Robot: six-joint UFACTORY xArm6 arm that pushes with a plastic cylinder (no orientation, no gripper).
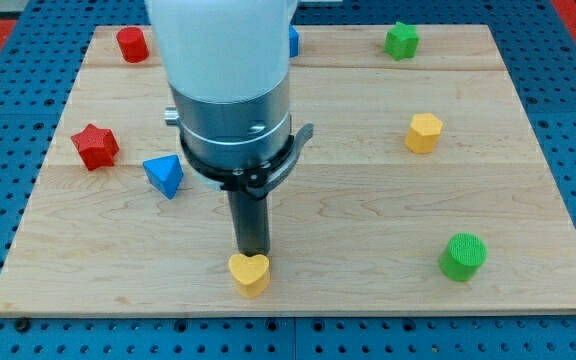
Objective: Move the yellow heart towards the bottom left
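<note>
The yellow heart lies near the board's bottom edge, a little left of the middle. My tip stands right at the heart's upper edge, touching or nearly touching it. The dark rod hangs from the big white and grey arm body that fills the view's top middle and hides part of the board behind it.
On the wooden board: a blue triangle block and a red star at the left, a red block at the top left, a blue block half hidden by the arm, a green star, a yellow hexagon, a green cylinder.
</note>
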